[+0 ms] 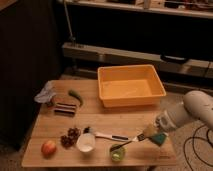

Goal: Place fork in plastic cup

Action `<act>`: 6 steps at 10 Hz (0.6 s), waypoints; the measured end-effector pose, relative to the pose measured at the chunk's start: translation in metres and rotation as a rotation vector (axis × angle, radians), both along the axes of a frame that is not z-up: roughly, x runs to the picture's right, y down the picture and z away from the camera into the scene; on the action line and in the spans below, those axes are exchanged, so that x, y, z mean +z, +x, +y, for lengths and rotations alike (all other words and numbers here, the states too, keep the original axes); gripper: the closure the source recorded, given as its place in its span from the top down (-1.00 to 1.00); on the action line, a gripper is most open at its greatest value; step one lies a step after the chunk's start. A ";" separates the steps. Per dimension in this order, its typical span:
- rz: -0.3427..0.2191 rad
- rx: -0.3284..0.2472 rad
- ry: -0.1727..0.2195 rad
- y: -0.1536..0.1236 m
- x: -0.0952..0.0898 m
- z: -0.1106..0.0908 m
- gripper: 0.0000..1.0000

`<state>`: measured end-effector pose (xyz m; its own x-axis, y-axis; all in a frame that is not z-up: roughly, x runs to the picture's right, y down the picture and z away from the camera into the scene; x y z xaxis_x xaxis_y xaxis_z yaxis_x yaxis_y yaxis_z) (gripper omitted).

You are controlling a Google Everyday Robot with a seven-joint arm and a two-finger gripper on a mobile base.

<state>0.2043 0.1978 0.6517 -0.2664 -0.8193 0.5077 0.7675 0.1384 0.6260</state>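
Note:
The fork (131,141) is a thin dark shaft with a pale end, slanting from lower left to upper right. Its lower tip reaches the rim of the small yellow-green plastic cup (118,152), which stands near the table's front edge. My gripper (148,133) comes in from the right on a white arm (192,111) and is shut on the fork's pale upper end, to the right of and slightly above the cup.
A white cup (86,142) stands left of the green cup, with a white-and-black utensil (107,135) behind it. An apple (48,148), grapes (70,137), a dark packet (65,109), a green pepper (76,96), a crumpled bag (46,93) and an orange bin (131,85) share the wooden table (45,127); a teal object is at my gripper.

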 end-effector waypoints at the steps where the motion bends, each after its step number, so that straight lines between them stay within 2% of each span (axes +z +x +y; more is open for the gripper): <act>1: -0.012 0.021 0.000 0.006 -0.003 -0.005 -0.95; 4: -0.024 0.073 0.006 0.025 -0.012 -0.015 -0.95; 6: -0.024 0.079 0.009 0.027 -0.014 -0.015 -0.95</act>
<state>0.2316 0.1824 0.6378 -0.2124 -0.8428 0.4945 0.7393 0.1924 0.6453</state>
